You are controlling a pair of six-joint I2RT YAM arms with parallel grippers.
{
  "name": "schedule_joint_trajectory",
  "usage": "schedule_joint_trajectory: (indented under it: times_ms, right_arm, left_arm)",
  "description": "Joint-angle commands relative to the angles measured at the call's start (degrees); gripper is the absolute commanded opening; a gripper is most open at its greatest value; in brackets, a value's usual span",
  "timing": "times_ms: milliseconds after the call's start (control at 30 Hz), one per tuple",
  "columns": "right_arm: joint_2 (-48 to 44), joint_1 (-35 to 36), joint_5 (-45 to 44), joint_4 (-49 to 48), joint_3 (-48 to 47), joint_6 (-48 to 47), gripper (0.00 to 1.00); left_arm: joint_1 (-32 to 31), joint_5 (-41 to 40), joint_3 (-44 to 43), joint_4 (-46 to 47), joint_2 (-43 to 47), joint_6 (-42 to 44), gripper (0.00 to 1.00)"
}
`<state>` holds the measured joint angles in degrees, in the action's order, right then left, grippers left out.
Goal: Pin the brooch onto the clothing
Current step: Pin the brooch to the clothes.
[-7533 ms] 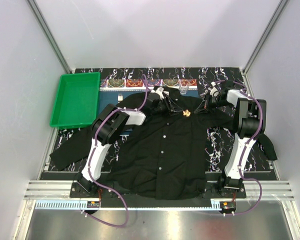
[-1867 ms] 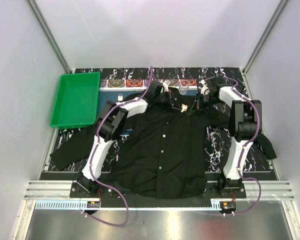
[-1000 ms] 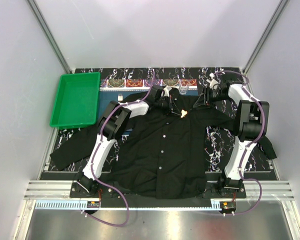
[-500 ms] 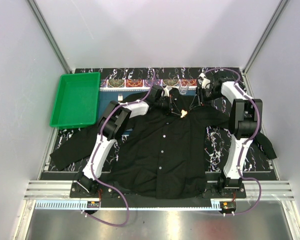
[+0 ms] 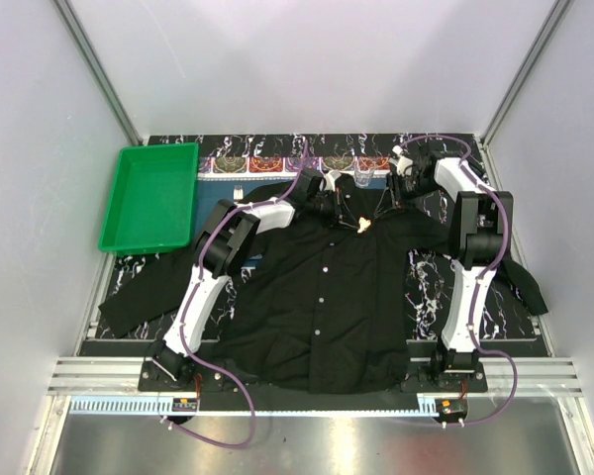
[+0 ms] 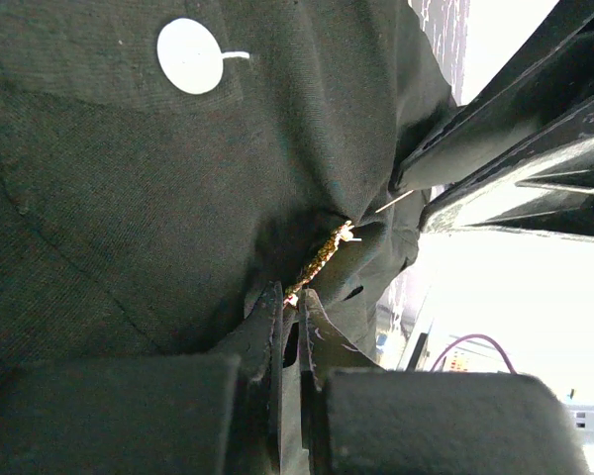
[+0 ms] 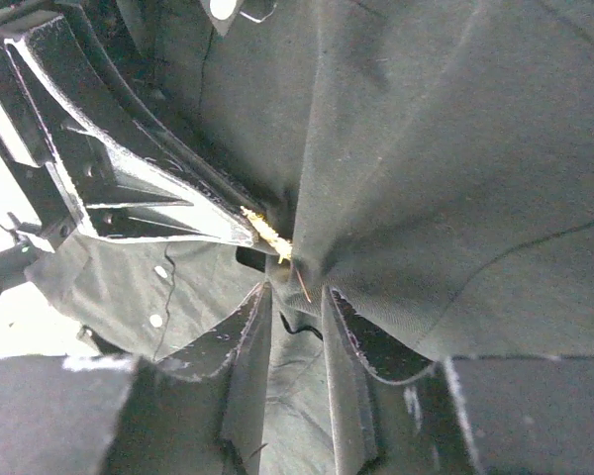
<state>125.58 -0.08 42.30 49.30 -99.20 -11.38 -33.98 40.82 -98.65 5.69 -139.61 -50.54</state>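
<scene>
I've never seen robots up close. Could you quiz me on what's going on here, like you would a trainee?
1. Which jaws pinch the brooch? A) left jaws B) right jaws C) neither
2. True or false: the brooch lies in the green tray.
3. Fill in: the shirt spread on the table is coloured ____.
Key: 1 A; 2 false; 3 black.
</scene>
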Motion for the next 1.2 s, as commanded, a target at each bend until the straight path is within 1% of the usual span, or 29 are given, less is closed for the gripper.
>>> schedule_joint_trajectory:
  times_ms: [0,167,267,400,433,600,667,733,767,800,833,867,1033,1067,1100,1133,1167]
  right_arm:
    - [2.1,1.2,3.7,4.2,-3.5,-1.1,0.32]
    - [2.3,1.2,4.5,4.8,-3.9,-1.4,0.25]
    - [2.3,1.3,4.9,5.8,-3.9,-2.0,0.24]
    - [2.7,1.2,4.5,6.2,-4.1,-2.1,0.03]
    - [2.7,1.2,4.4,6.5,-4.1,-1.9,0.0]
    - [2.7,1.3,4.0,6.5,-3.8,-1.6,0.0]
    - [2.5,1.2,4.3,6.0,-3.9,-0.8,0.0]
    - [2.4,0.3,6.1,5.0,-3.8,1.3,0.0]
    - [2.3,0.4,6.6,4.2,-3.3,2.5,0.0]
    - [2.1,0.4,7.2,2.9,-2.8,3.5,0.0]
    - [1.6,0.4,7.7,2.1,-2.4,4.9,0.0]
    - [1.2,-1.3,7.8,1.3,-1.2,5.5,0.0]
    - [-0.8,-1.5,9.5,-3.9,3.2,9.8,0.0]
    - [-0.9,-1.5,9.6,-4.5,4.2,10.3,0.0]
    - [-0.9,-1.5,9.6,-5.3,4.7,10.8,0.0]
    - [-1.1,-1.5,9.6,-5.5,5.2,11.0,0.0]
    - [-1.2,-1.5,9.5,-5.9,5.9,12.5,0.0]
  left_arm:
    - [0.1,2.2,-2.0,1.3,1.5,0.7,0.0]
    - [0.1,2.2,-2.1,1.9,1.4,0.3,0.0]
    - [0.0,2.1,-2.2,2.0,1.4,0.2,0.0]
    - [0.0,2.2,-2.4,2.3,1.2,0.0,0.0]
    - [0.0,2.2,-2.5,2.4,1.3,0.0,0.0]
    - [-0.1,2.6,-2.4,2.5,1.4,0.2,0.0]
    - [0.0,2.9,-2.1,3.4,1.5,0.1,0.12]
    - [0.0,3.1,-0.5,5.5,2.1,-1.4,0.19]
    - [0.1,3.0,-0.2,6.2,2.1,-1.6,0.26]
    - [0.3,3.0,0.2,7.2,2.5,-2.3,0.29]
    - [0.5,3.0,1.3,8.4,2.6,-2.8,0.31]
    - [1.0,3.1,1.7,10.2,2.7,-4.4,0.32]
    - [1.9,3.7,5.8,17.0,3.7,-7.5,0.42]
    - [2.0,4.0,6.4,19.5,3.8,-8.8,0.44]
    - [1.9,3.9,6.9,20.1,4.2,-9.1,0.45]
    - [1.9,4.0,7.8,20.8,4.2,-9.6,0.46]
    - [1.9,3.8,8.6,23.4,4.3,-11.4,0.46]
